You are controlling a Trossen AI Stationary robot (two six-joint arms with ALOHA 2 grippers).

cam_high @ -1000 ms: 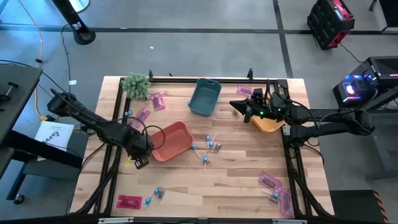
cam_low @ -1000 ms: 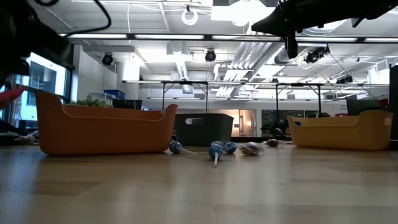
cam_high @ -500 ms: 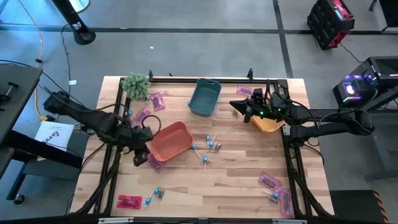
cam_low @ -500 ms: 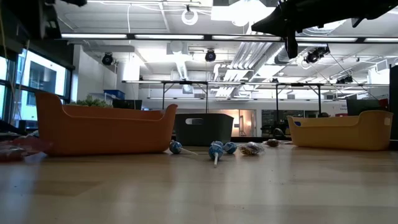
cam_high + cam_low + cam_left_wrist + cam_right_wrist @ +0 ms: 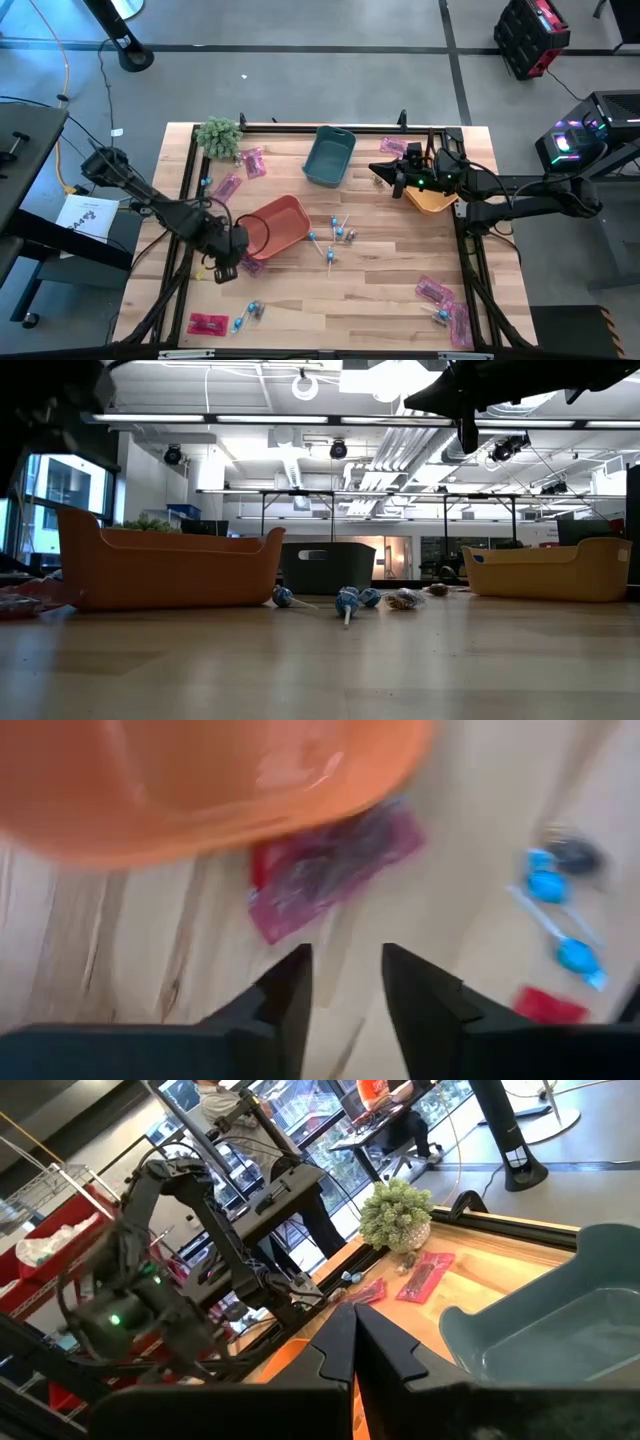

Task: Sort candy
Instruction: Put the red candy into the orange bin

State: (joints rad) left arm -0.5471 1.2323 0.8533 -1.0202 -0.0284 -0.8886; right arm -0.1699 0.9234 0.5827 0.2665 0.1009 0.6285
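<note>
Now, left gripper [image 5: 345,982]: fingers spread, nothing held, just beside the red plastic bin [image 5: 278,222].
Flat pink wrapped packet [image 5: 330,865]: laid on the wood, partly under that bin.
Right gripper [image 5: 353,1342]: pressed together, well apart from that bin.

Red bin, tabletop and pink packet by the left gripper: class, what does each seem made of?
Red bin: likely moulded plastic, smooth with a soft sheen. Tabletop: wood, visible plank grain. Pink packet: probably thin plastic film, crinkled and glossy. It lies before the left gripper.
</note>
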